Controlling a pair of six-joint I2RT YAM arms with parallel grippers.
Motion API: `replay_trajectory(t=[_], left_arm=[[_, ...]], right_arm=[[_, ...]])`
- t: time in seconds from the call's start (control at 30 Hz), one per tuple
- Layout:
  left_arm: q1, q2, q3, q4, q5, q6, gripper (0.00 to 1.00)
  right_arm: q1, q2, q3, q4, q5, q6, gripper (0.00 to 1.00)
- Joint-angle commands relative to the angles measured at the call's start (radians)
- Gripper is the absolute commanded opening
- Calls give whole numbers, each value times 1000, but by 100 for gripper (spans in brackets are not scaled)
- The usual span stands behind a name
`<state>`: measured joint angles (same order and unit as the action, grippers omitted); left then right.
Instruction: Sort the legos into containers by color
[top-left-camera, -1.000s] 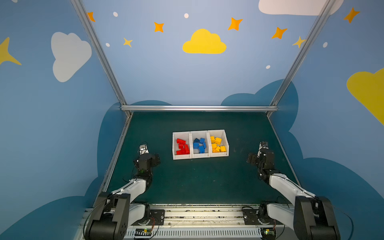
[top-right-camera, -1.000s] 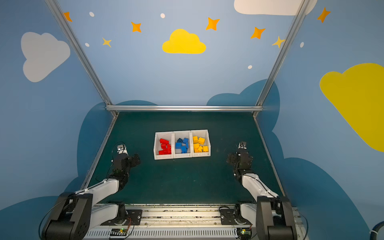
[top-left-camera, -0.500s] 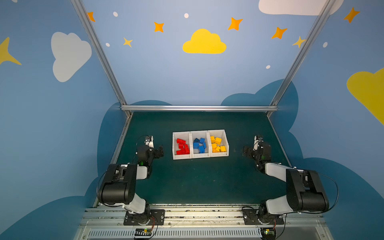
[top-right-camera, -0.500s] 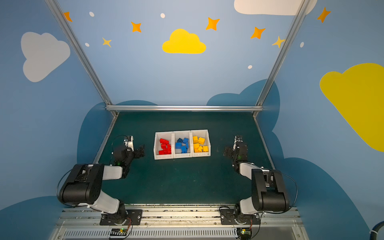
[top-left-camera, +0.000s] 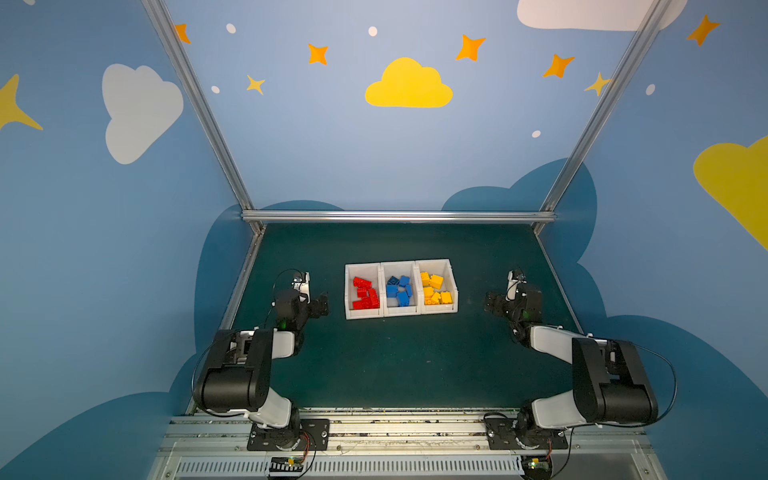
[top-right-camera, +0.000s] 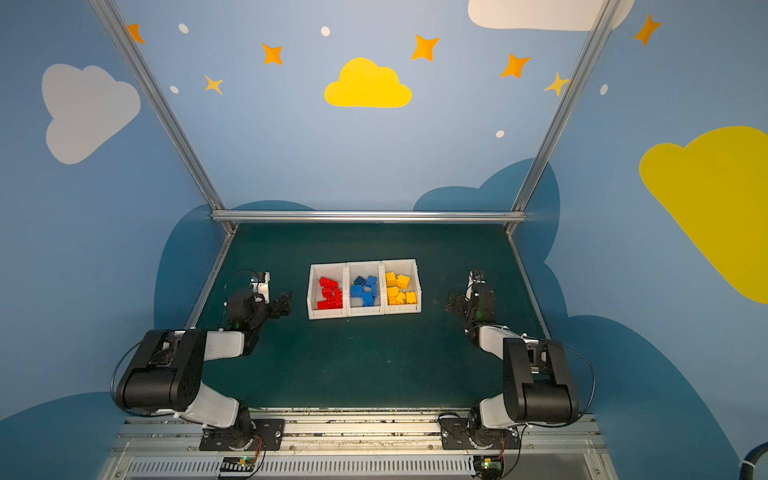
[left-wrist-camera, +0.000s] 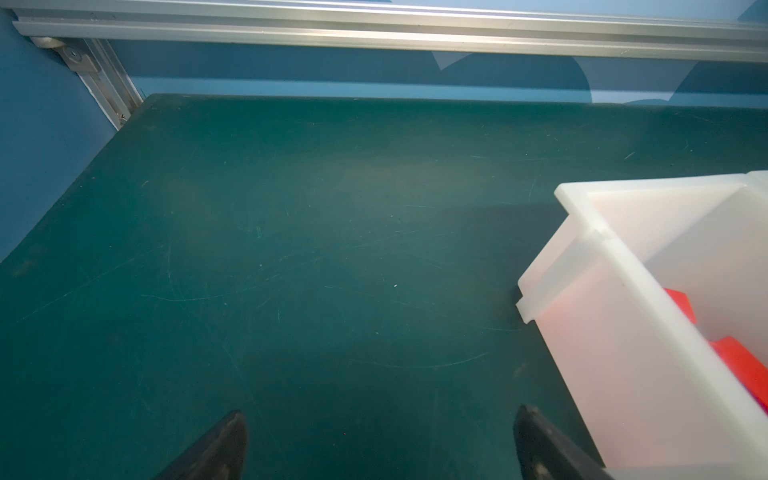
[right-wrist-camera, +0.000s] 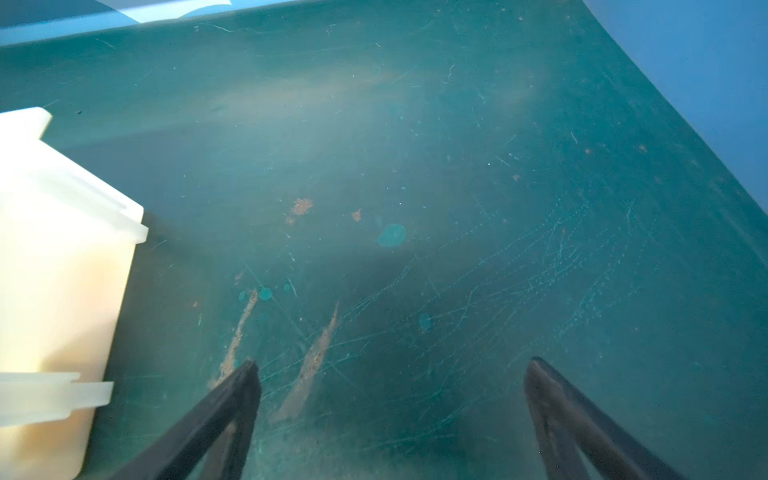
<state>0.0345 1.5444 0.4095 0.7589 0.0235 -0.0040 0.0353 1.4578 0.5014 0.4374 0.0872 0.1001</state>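
Bins sit three in a row mid-surface, slightly nearer the far edge than the near edge, side walls touching. Red bin (top-left-camera: 362, 266) is on the left-edge side, blue bin (top-left-camera: 398, 264) is in the middle, and yellow bin (top-left-camera: 433, 262) is on the right-edge side.

Contents match in both top views: red legos (top-left-camera: 365, 293) in red bin, blue legos (top-left-camera: 399, 291) in blue bin, yellow legos (top-left-camera: 435, 287) in yellow bin. Bricks are piled loose, some tilted. Too small to count.

Left gripper (top-left-camera: 322, 304) is low over the green surface (top-left-camera: 395, 365), between the left edge and red bin. It's near the bin but apart from it, pointing forward and down. Jaws are spread wide and hold nothing. In the left wrist view, left gripper (left-wrist-camera: 380, 413) has bare surface between its tips. Red bin (left-wrist-camera: 623, 332) wall is close beside one finger, with red legos (left-wrist-camera: 739, 361) showing inside.

Right gripper (top-left-camera: 492, 303) mirrors that between the right edge and yellow bin, apart from it and pointing forward and down. Jaws are also spread wide and hold nothing. In the right wrist view, right gripper (right-wrist-camera: 392, 361) is over scratched surface with brown scuff marks (right-wrist-camera: 309, 365) between the tips. Yellow bin (right-wrist-camera: 54, 270) outer wall is off to one side, clear of the fingers.

Aluminium rail (top-left-camera: 399, 216) runs along the far edge.
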Motion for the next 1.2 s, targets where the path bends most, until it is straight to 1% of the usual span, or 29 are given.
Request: replay_trajectory(t=[0.0, 0.1, 0.7, 0.83, 0.9, 0.93, 0.97, 1.03, 1.07, 1.1, 1.13, 1.17], left_arm=[[0, -18, 15, -12, 10, 11, 99], [2, -7, 33, -35, 8, 4, 99], [-1, -18, 18, -19, -2, 4, 99], [4, -19, 18, -20, 10, 4, 99], [3, -25, -2, 12, -2, 2, 99], [3, -31, -19, 30, -7, 0, 99], [3, -37, -52, 85, -7, 2, 99], [-2, -52, -119, 195, -7, 8, 99], [-9, -55, -137, 225, -23, 9, 99], [-10, -51, -135, 230, -28, 11, 99], [-12, -47, -117, 205, -31, 10, 99], [-11, -43, -84, 148, -32, 8, 99]], right_arm=[[-3, -7, 17, 19, -6, -2, 99], [-3, -5, 19, 18, -6, -2, 99], [0, -6, 21, 17, -3, -2, 99], [-2, -5, 20, 18, -4, -2, 99], [-2, -12, 13, 25, -6, -2, 99], [-2, -20, -3, 46, 3, 2, 99], [0, -40, -38, 91, 21, 9, 99], [5, -97, -135, 208, 55, 18, 99], [6, -125, -194, 300, 68, 22, 99], [3, -145, -239, 355, 86, 39, 98], [-10, -149, -254, 371, 71, 46, 99], [-18, -144, -239, 345, 67, 54, 99]])
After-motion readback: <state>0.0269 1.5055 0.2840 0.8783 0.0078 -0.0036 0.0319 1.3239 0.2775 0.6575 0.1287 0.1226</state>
